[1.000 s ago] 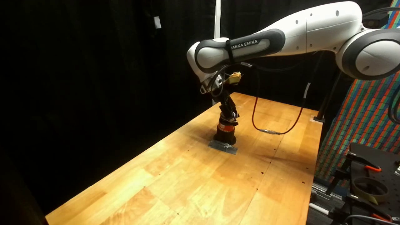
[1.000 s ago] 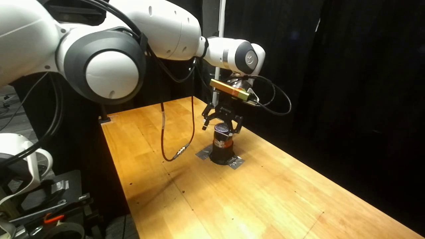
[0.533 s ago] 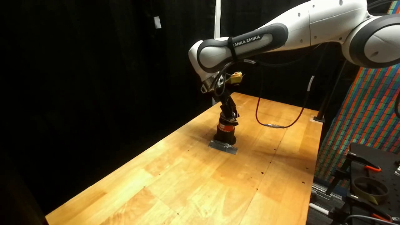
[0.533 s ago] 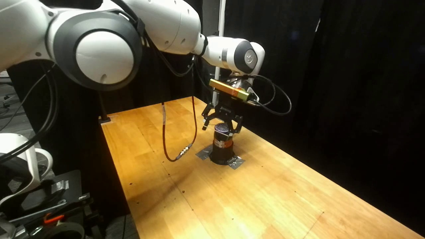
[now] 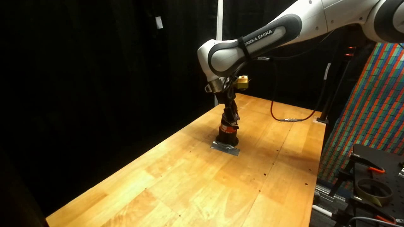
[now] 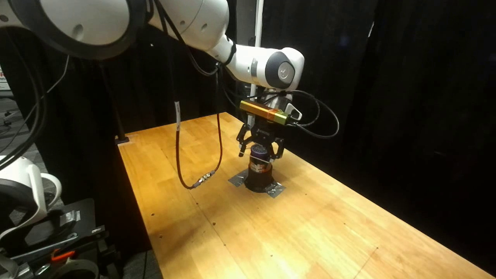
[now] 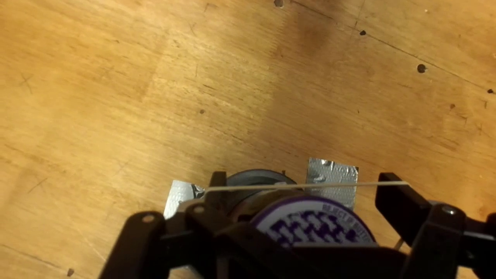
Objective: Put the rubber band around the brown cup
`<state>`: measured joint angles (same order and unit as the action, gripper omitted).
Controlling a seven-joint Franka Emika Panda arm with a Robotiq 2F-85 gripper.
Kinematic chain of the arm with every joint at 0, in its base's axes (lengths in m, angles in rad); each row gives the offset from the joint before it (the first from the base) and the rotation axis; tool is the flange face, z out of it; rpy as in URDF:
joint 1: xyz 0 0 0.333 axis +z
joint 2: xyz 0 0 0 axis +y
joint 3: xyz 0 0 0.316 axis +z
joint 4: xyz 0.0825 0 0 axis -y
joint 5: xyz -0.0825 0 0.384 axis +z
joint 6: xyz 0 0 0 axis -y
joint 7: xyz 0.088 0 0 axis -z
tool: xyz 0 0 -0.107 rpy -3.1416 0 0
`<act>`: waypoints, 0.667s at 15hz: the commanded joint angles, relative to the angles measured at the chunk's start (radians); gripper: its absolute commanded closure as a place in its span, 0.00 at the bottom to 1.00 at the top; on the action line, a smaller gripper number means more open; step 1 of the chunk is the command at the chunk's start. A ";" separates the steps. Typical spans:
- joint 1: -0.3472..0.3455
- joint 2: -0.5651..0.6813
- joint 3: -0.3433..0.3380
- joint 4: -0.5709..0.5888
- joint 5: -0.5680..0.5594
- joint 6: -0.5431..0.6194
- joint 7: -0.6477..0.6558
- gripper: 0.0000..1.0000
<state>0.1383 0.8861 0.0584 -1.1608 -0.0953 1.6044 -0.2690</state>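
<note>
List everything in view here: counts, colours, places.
table: 1, light wood, centre
base: 1, black, on table
cup: 1, dark with orange-red stripe, upright in or on base
tape strips: 2+, silver, beside base
rubber band: 1, pale, stretched across gripper
shelf: 1+, black, beside table
roll: 1+, brown, on shelf
small pieces: 2+, orange, at shelf
unknown object: 1, white, beside table
sheet: 1, multicoloured, behind shelf
curtains: count unclear, black, behind table
pole: 1, white, behind table
arm: 1, white-grey, above table
cables: several, black-red, on arm
camera: 1, gold, above gripper
gripper: 1, black, open around cup's top
</note>
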 commanded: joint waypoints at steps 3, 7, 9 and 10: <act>-0.016 -0.203 0.015 -0.322 -0.010 0.157 0.036 0.00; -0.024 -0.304 0.015 -0.502 -0.014 0.285 0.041 0.00; -0.026 -0.352 0.012 -0.593 -0.022 0.385 0.047 0.26; -0.028 -0.375 0.011 -0.638 -0.025 0.446 0.051 0.29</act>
<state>0.1244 0.6314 0.0605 -1.6057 -0.0957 1.9172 -0.2402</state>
